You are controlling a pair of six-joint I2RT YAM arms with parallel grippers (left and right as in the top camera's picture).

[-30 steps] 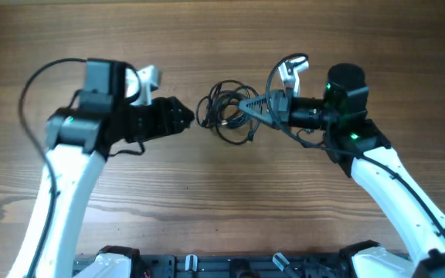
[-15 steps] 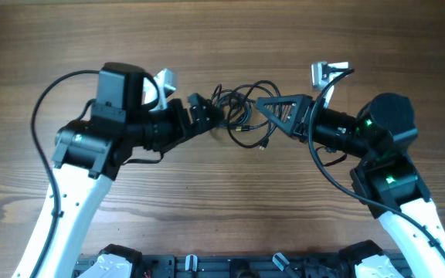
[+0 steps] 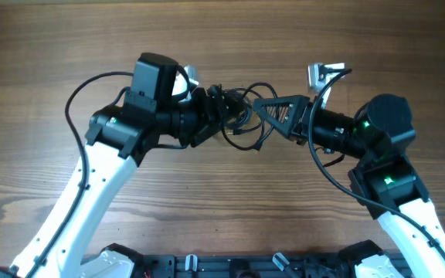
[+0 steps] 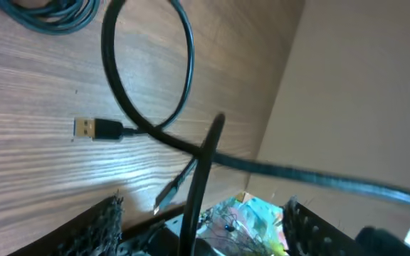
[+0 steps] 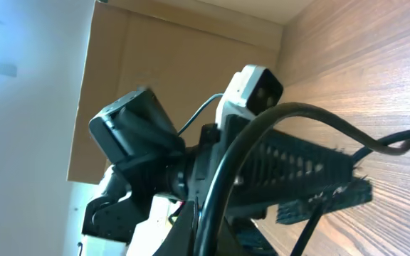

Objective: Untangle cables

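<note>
- Wood-grain table (image 3: 207,216) fills the overhead view, with both arms reaching in over it.
- The cables (image 3: 242,116) form a loose black tangle between the two claws.
- The left gripper (image 3: 216,108) is at the tangle's left edge. Its fingers are spread, and one cord crosses the gap without being pinched.
- The right gripper (image 3: 259,106) is at the tangle's right edge, clenched on a cord that runs out from its tip.
- A USB plug (image 4: 95,129) from the tangle hangs above the wood beside a wide loop.
</note>
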